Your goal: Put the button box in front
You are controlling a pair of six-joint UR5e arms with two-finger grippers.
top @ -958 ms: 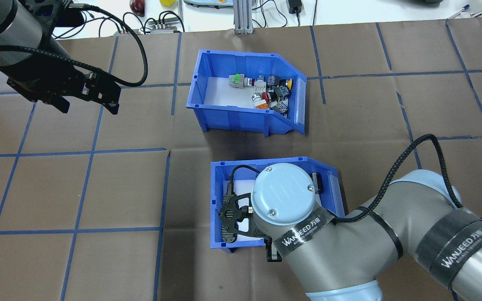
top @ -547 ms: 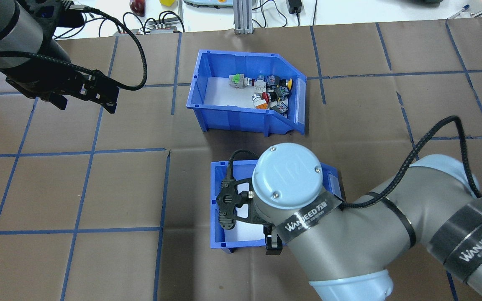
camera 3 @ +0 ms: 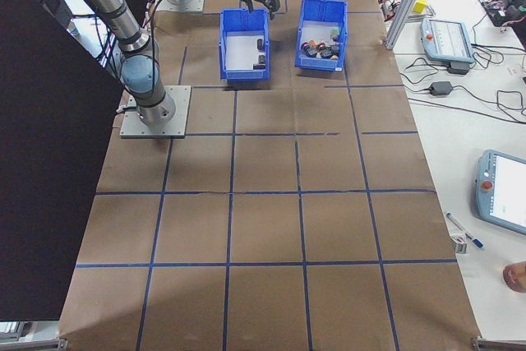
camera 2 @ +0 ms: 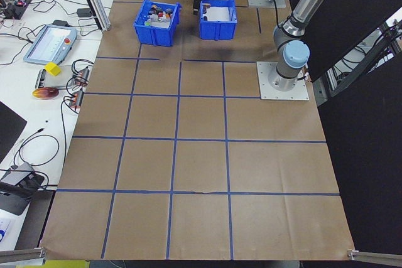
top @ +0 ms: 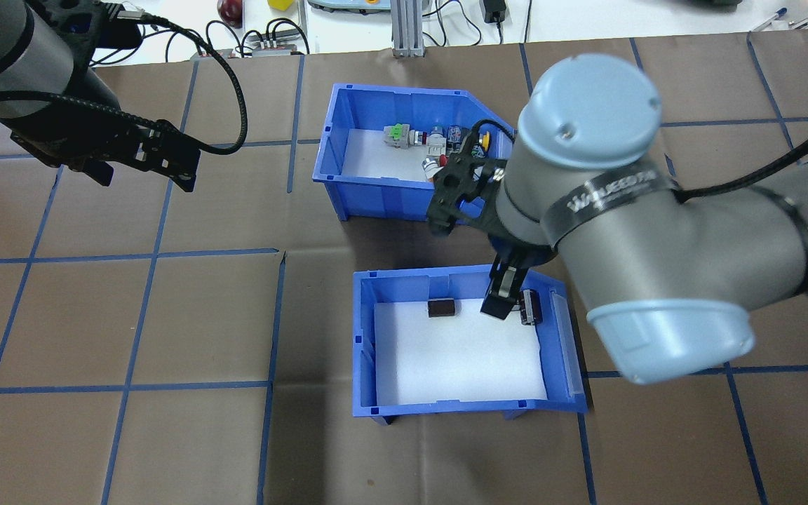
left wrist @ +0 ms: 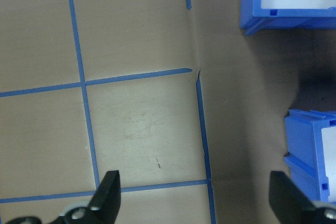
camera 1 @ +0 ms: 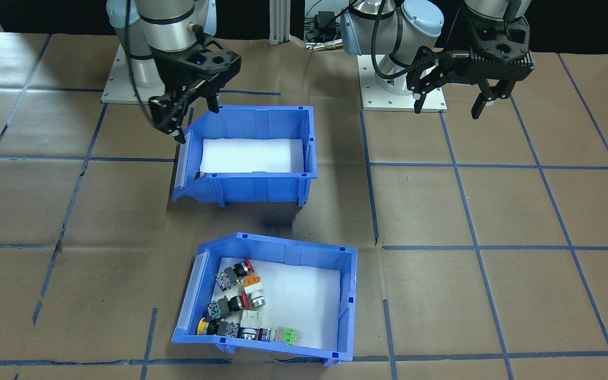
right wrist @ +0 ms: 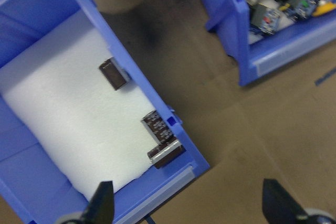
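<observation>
Blue plastic, the button box sits unmoved on the table's far side. The right gripper, fingers spread, has risen out of the nearer bin that holds three black cylinders; the left gripper hangs spread.
</observation>
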